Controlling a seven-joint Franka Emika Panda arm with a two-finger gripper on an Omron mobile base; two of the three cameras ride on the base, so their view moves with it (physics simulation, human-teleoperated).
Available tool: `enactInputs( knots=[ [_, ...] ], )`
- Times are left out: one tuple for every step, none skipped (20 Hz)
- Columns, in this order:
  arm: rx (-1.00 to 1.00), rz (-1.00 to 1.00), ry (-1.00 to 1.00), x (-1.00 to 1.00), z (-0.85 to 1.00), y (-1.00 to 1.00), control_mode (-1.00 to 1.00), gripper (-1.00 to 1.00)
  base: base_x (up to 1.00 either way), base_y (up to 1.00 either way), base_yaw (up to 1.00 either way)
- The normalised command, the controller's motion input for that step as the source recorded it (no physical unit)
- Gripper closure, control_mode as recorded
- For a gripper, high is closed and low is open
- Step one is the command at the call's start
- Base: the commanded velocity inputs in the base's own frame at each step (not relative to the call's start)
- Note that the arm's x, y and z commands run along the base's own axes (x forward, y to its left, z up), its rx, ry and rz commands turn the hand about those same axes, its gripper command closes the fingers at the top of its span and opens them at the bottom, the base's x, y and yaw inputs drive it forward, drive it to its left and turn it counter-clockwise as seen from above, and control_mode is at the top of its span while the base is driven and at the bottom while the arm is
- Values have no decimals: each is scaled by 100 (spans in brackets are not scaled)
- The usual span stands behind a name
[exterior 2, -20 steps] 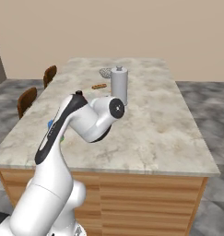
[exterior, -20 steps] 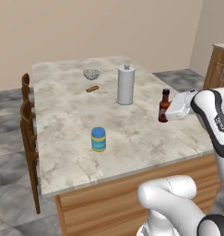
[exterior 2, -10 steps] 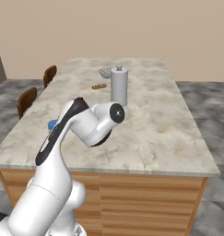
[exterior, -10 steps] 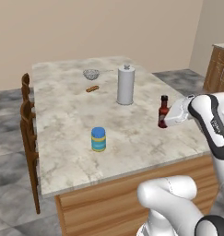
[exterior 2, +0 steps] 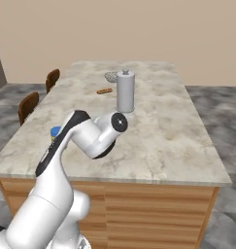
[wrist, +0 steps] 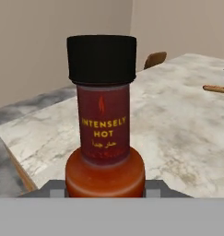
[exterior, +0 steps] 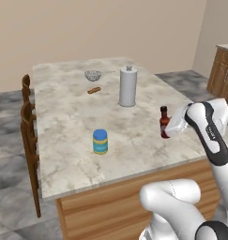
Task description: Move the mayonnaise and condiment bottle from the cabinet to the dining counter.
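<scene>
The condiment bottle point(exterior: 164, 122), dark reddish-brown with a black cap, stands upright over the near part of the dining counter point(exterior: 64, 117). My gripper point(exterior: 168, 130) is shut on its lower body from the right. Whether its base touches the marble I cannot tell. The hand view has the condiment bottle point(wrist: 104, 133) close up, label reading "intensely hot", between my gripper point(wrist: 105, 189) tips. The mayonnaise point(exterior: 100, 141), a blue-lidded jar, stands on the counter's near middle, well left of the bottle. My arm partly covers the mayonnaise point(exterior 2: 55, 132) in the right base view. The cabinet is at the far right of the left base view.
A tall grey cylinder with a knob top point(exterior: 128, 86) stands mid-counter, with a small bowl point(exterior: 92, 75) and a brown stick-shaped item point(exterior: 94, 90) behind it. Wooden chairs point(exterior: 28, 117) line the counter's left side. Low wood base cabinets point(exterior: 223, 70) stand far right.
The gripper has carried the condiment bottle downward and toward the counter's near edge. The mayonnaise and the other things on the counter have stayed put.
</scene>
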Motion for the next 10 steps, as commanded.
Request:
enactInputs(
  knots=[
    [-7, 0, 6, 0, -32, 0, -100, 100, 0, 0, 0],
    [-9, 0, 7, 0, -32, 0, -100, 100, 0, 0, 0],
    [-9, 0, 7, 0, -33, 0, -100, 100, 0, 0, 0],
    [-8, 0, 7, 0, -34, 0, -100, 100, 0, 0, 0],
    [-9, 0, 7, 0, -34, 0, -100, 100, 0, 0, 0],
    [-8, 0, 9, 0, -34, 0, -100, 100, 0, 0, 0],
    [-8, 0, 7, 0, -35, 0, -100, 100, 0, 0, 0],
    [-7, 0, 4, 1, -36, 0, -100, 100, 0, 0, 0],
    [-5, 0, 2, 1, -37, 0, -100, 100, 0, 0, 0],
    [-1, 0, 0, 3, -38, 0, -100, 100, 0, 0, 0]
  ],
)
